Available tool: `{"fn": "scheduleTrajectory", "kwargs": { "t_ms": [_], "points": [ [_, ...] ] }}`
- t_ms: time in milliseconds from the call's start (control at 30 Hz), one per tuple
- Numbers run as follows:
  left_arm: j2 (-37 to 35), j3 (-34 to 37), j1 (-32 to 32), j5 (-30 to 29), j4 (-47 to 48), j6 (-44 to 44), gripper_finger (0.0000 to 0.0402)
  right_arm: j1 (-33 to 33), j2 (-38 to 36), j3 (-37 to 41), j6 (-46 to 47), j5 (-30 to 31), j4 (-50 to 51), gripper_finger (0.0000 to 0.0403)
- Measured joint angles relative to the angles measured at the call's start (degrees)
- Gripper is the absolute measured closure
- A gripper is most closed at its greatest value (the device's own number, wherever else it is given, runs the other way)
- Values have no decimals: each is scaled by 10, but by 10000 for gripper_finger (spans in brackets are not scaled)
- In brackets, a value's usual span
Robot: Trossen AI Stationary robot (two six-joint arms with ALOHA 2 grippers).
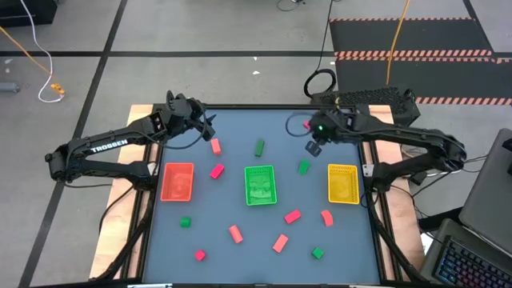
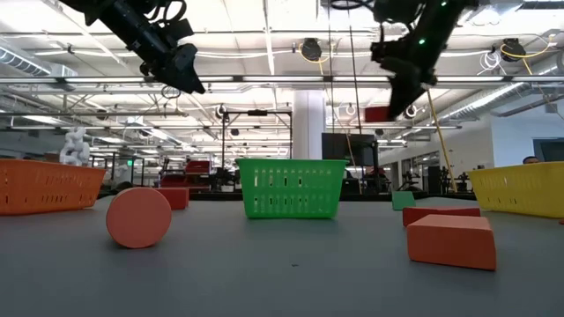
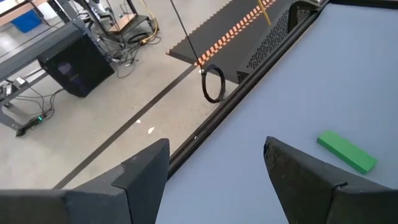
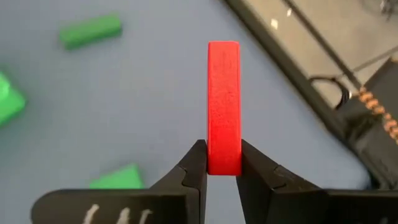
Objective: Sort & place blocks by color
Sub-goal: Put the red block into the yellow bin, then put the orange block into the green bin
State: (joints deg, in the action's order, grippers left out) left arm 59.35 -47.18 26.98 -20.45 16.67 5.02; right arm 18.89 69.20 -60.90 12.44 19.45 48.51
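While the right gripper hangs above the bench in the upper right of the high view, its fingers are clamped on a thin red block, held on edge and clear of the surface. So the step in hand looks like the carry: one block picked, not yet dropped.

Of the three trays, the orange tray at centre left seems the closest match for red, which would mean a long sweep leftward across the bench, over the green tray in the middle. The yellow tray sits nearest, just below the gripper in the frame, but its colour fits poorly; which tray is meant I cannot say for sure.

Below the held block lie a green bar and two more green pieces, so the lift should stay high on the way.

At upper left of the high view the left gripper waits over the far edge, fingers apart and empty. Red, salmon and green blocks lie scattered along the lower half, none yet in a tray as far as I can tell.
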Motion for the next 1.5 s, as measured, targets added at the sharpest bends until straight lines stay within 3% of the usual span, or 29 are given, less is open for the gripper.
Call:
{"fn": "scheduleTrajectory", "kwargs": {
  "t_ms": [433, 633, 833, 1033, 1500],
  "points": [
    [0, 0, 0, 0, 16, -18, 137, -107, -78, -1, 186, -134, 219, 356],
    [0, 0, 0, 0, 17, -24, 137, -156, -80, 19, 290, -156, 308, 356],
    [0, 0, 0, 0, 23, -33, 137, -202, -79, 87, 348, -196, 303, 348],
    [0, 0, 0, 0, 33, -38, 137, -228, -79, 134, 378, -197, 283, 340],
    [0, 0, 0, 0, 36, -38, 137, -228, -81, 139, 376, -179, 280, 225]
  ]
}}
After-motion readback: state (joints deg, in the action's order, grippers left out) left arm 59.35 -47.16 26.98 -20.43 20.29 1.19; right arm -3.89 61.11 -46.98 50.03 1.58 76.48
